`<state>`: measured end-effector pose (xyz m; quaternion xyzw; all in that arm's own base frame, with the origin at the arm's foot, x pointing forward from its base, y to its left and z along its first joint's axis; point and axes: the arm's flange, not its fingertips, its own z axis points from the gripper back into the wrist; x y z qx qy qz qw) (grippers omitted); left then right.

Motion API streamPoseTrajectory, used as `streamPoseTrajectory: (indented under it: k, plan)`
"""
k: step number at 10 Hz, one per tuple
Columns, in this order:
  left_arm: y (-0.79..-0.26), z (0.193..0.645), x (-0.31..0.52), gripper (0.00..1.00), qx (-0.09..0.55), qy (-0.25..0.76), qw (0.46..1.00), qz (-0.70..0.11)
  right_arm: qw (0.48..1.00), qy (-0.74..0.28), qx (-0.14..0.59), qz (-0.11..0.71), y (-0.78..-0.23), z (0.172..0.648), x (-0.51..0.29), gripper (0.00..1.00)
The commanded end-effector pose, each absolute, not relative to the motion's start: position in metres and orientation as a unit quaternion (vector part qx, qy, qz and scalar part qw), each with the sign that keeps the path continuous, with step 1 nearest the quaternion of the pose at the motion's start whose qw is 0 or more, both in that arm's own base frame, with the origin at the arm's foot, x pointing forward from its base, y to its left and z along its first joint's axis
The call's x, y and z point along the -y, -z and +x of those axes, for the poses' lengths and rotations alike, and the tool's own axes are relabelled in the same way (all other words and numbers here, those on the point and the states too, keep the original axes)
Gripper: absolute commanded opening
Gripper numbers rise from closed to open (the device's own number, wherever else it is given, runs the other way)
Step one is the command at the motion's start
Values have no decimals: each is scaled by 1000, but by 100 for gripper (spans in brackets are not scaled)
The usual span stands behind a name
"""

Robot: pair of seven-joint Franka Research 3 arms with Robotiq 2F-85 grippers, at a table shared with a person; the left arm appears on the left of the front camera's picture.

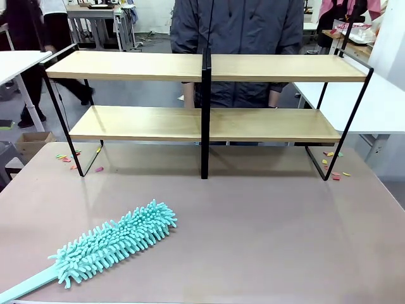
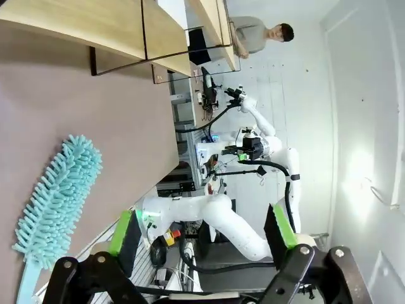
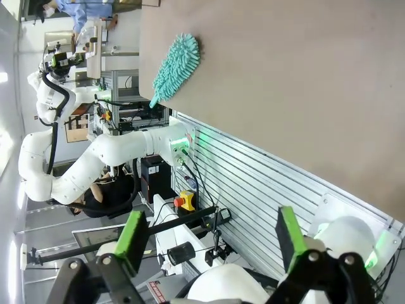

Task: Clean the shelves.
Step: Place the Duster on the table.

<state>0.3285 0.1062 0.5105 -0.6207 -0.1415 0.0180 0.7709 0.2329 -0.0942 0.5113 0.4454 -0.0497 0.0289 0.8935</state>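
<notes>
Shelves well beyond open left gripper

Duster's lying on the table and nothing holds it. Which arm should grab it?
Left, probably. The duster lies at the table's front-left, handle toward that corner, well below the open left gripper. The right gripper, also open, sees it farther off.

Brown table — carries the shelves and a teal duster.

Duster handle cut off at bottom-left edge; small scraps under shelves unidentifiable.
</notes>
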Motion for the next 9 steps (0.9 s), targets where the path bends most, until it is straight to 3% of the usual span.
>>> streamPoseTrajectory:
  k: [1, 9]
  plan:
    - [-522, 318, -107, 100, 158, -1, 781, -604, 888, -34, 55, 456, -513, 233, 93, 100]
    - [-522, 318, -107, 100, 158, -1, 781, -604, 888, -34, 55, 456, -513, 233, 93, 100]
